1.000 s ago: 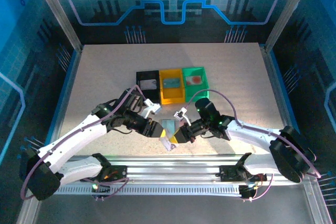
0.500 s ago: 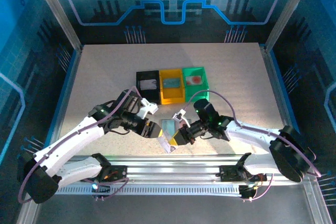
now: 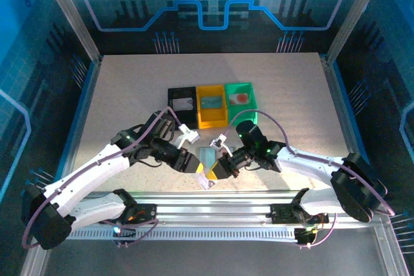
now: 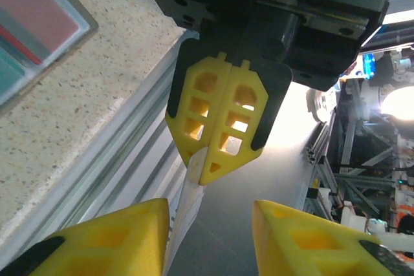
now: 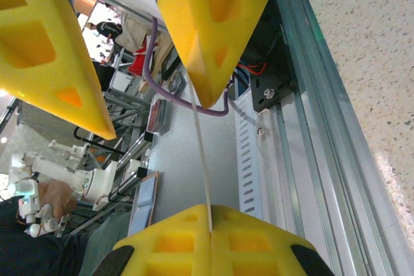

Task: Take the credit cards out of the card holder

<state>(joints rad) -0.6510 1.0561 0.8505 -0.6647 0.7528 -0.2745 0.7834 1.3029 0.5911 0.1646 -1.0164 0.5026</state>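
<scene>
My right gripper [image 3: 215, 171] is shut on a thin whitish credit card [image 3: 209, 183], holding it over the table's near edge. In the right wrist view the card [image 5: 202, 159] runs edge-on out of my shut gripper [image 5: 210, 227]. My left gripper [image 3: 199, 166] faces it with its jaws open on either side of the card's free end. In the left wrist view the card [image 4: 184, 211] lies close to one finger [image 4: 110, 237], with a wide gap to the other. The grey card holder [image 3: 208, 155] lies open on the table just behind both grippers.
A black bin [image 3: 182, 105], a yellow bin [image 3: 212, 106] and a green bin [image 3: 240, 98] stand in a row behind the card holder, each with a card inside. An aluminium rail [image 3: 213, 198] runs along the near table edge below the grippers.
My left gripper has barely moved, but its jaws have narrowed. The right gripper has shifted slightly left, still holding the card.
</scene>
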